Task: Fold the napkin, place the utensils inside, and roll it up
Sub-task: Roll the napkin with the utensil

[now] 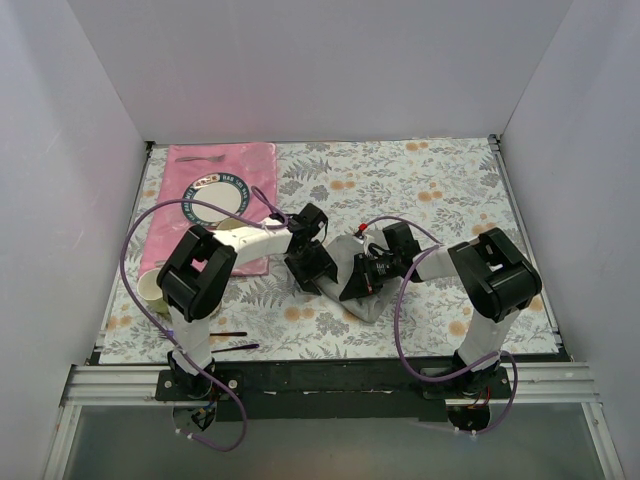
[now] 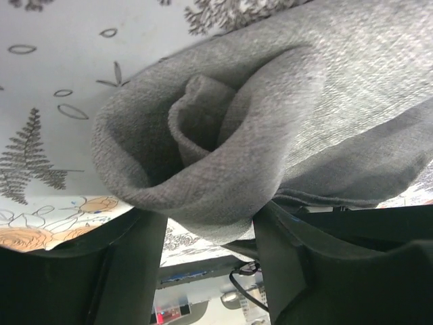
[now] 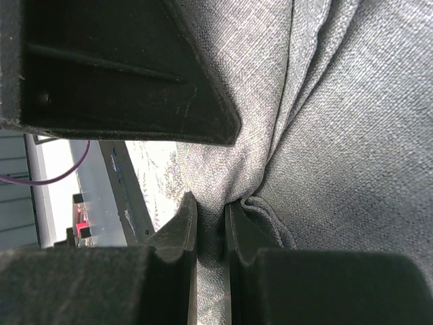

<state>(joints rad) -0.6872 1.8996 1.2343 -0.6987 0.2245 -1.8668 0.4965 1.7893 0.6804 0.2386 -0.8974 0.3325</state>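
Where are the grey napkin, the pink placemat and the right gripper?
napkin [image 2: 304, 101]: left wrist view, outer layer of roll.
pink placemat [image 1: 250, 170]: top view, bare far part.
right gripper [image 3: 211, 210]: right wrist view, between its fingertips.

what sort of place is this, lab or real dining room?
Probably a lab test cell staged as a dining table: plain white walls box it in, an aluminium rail edges it, and a floral tablecloth holds a pink placemat and grey napkin.

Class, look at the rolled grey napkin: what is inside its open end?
Inside the napkin only grey cloth shows, an inner layer curled into a spiral. Nothing else is visible; the folds hide whatever lies deeper.
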